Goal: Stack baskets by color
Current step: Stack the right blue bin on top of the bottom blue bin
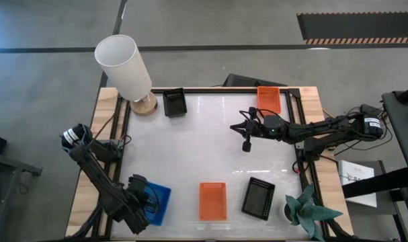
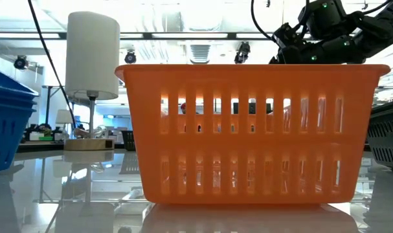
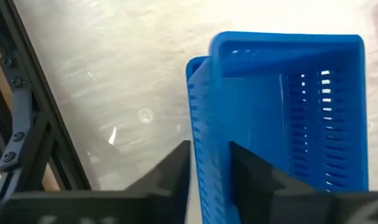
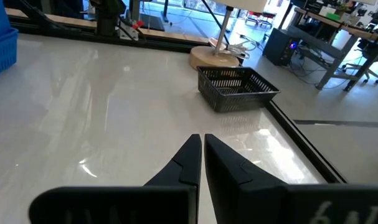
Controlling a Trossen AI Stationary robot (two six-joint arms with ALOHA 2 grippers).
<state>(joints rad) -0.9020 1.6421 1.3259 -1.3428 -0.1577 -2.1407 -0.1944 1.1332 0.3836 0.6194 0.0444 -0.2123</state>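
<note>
Two blue baskets (image 1: 158, 202), nested and slightly offset, sit at the table's near left corner. My left gripper (image 3: 210, 163) hangs over them, pointing down and nearly shut, one finger outside and one inside their side wall. An orange basket (image 1: 212, 200) and a black basket (image 1: 258, 198) stand near the front edge. Another orange basket (image 1: 269, 99) and another black basket (image 1: 175, 102) stand at the far edge. My right gripper (image 1: 247, 144) hovers shut over the table's middle right, holding nothing. My left gripper comes from above, its fingers (image 3: 176, 171) astride the long side wall (image 3: 208, 134) of the nested blue baskets, one finger outside and one inside. Whether the fingers touch the wall I cannot tell. The baskets rest on the table.
A white lamp (image 1: 126, 70) on a wooden base stands at the far left corner, a green plant (image 1: 308, 212) at the near right corner. A black frame (image 1: 294, 121) borders the white tabletop. Bare tabletop lies in the middle between the baskets.
</note>
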